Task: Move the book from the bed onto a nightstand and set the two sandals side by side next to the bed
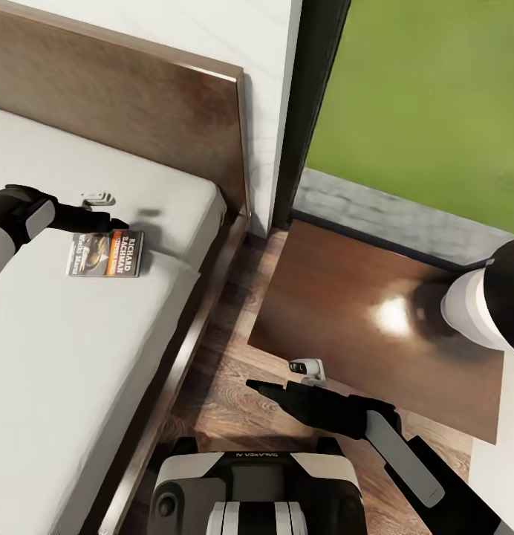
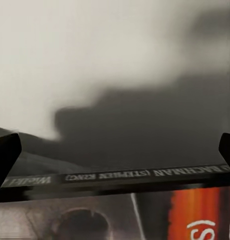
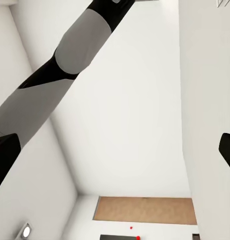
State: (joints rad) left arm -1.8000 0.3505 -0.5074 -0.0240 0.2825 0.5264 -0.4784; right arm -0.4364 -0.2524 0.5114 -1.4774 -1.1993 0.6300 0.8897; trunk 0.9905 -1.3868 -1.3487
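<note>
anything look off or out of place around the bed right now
Only the book: it lies flat on the bed mattress near the headboard, not on the nightstand. It sits slightly askew to the mattress edge. The left end effector is at its far edge. Nothing looks spilled or damaged.

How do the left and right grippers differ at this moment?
The left gripper reaches over the bed, its fingertips at the book; the right gripper hangs over the wood floor near the nightstand, near no task item. Both are open and empty.
</note>
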